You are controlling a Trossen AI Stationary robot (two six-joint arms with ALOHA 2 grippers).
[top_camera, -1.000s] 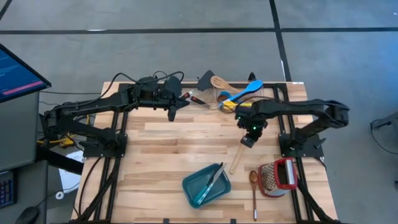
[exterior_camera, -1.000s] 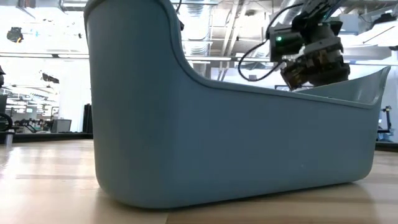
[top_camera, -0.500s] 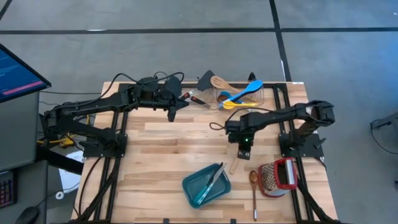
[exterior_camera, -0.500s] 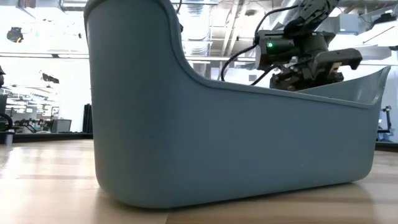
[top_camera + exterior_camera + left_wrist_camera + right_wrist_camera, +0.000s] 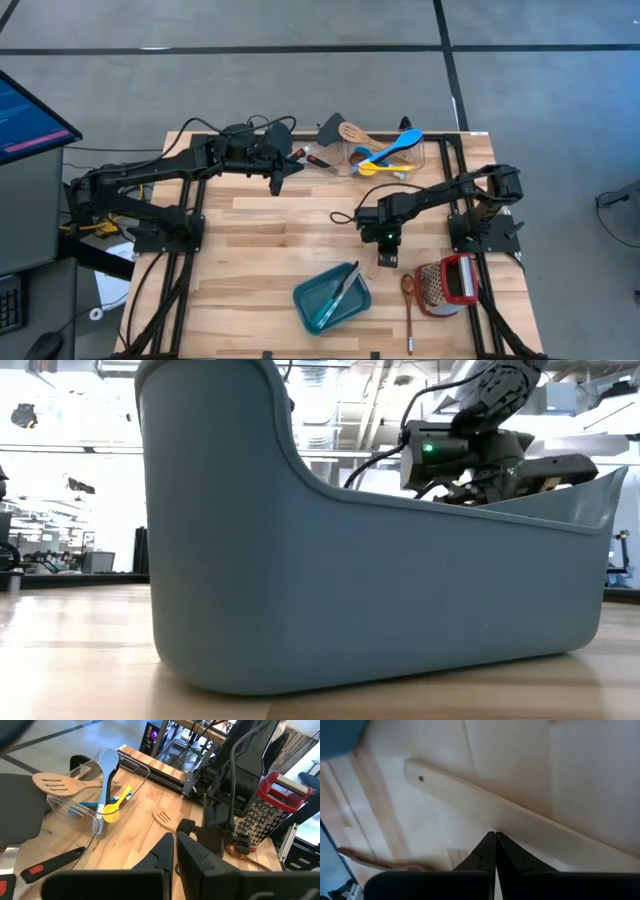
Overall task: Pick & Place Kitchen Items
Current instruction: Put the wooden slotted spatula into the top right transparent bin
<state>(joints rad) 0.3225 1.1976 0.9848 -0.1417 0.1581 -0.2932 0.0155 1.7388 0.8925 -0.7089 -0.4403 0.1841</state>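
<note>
The right gripper (image 5: 388,258) hangs low over the pale wooden spatula (image 5: 485,802) lying mid-table, just right of the teal bin (image 5: 331,297). Its fingers are pressed together, holding nothing. Descending like this, they would likely push or skid the handle aside rather than grasp it. The left gripper (image 5: 279,181), also closed and empty, waits near the back of the table.

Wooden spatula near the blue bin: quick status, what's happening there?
Right hand shut, low over the pale wooden spatula, not gripping it. Left hand shut, waiting at the back. Blue bin beside the spatula.
</note>
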